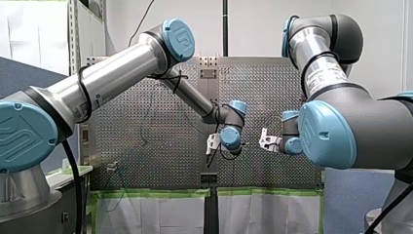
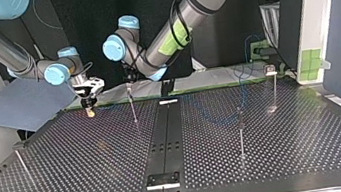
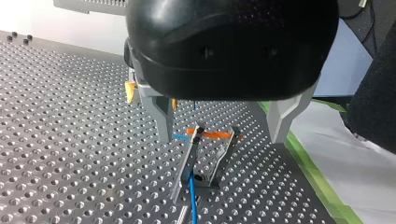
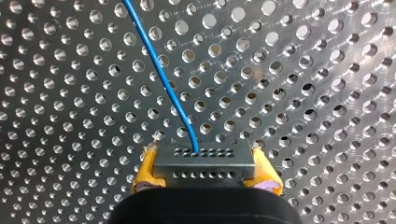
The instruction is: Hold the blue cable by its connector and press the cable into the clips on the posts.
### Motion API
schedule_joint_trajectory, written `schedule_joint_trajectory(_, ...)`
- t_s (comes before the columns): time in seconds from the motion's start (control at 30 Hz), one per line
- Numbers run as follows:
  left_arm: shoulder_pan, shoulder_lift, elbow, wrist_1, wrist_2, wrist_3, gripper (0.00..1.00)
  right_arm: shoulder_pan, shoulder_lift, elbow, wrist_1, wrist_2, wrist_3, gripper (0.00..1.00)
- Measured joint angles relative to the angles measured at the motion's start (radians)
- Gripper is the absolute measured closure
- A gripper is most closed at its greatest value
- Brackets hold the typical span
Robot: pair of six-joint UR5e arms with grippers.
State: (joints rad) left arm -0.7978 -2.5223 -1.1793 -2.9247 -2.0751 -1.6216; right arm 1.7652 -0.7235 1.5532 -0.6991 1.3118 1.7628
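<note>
In the right wrist view my right gripper (image 4: 203, 179) is shut, its yellow pads (image 4: 145, 170) clamping a grey connector (image 4: 204, 163). The blue cable (image 4: 159, 70) runs out of the connector and away over the perforated table. My left gripper (image 3: 219, 135) is open, and its metal fingers (image 3: 161, 116) straddle the top of a thin post (image 3: 189, 158) that carries an orange clip (image 3: 212, 134). The blue cable (image 3: 192, 196) runs at the clip on that post's top. In the top view my left gripper (image 2: 129, 84) hangs over this post (image 2: 133, 108), and my right gripper (image 2: 89, 106) is just to its left.
More posts stand on the table: one at the top view's left (image 2: 22, 164), one right of the middle (image 2: 240, 131), one at the far right (image 2: 273, 84). Loose blue cable (image 2: 201, 112) loops between them. A black strip (image 2: 163, 132) runs down the table's middle.
</note>
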Motion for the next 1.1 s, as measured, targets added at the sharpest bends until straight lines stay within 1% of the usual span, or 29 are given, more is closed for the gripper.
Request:
schedule_joint_trajectory(0.33,-0.003,0.0,0.0,0.001,-0.011,-0.015,0.0,-0.001,0.0,0.0,0.01,0.0,0.001,1.0)
schedule_joint_trajectory(0.73,-0.016,0.001,-0.003,0.004,-0.039,-0.029,0.0,-0.001,0.0,0.0,0.013,0.0,0.0,1.0)
schedule_joint_trajectory(1.0,-0.023,0.021,-0.059,0.049,-0.042,-0.029,0.0,-0.001,0.0,0.0,0.018,0.0,-0.002,1.0)
schedule_joint_trajectory(1.1,-0.026,0.039,-0.083,0.069,-0.044,-0.032,0.0,-0.002,0.0,0.0,0.018,0.0,-0.002,1.0)
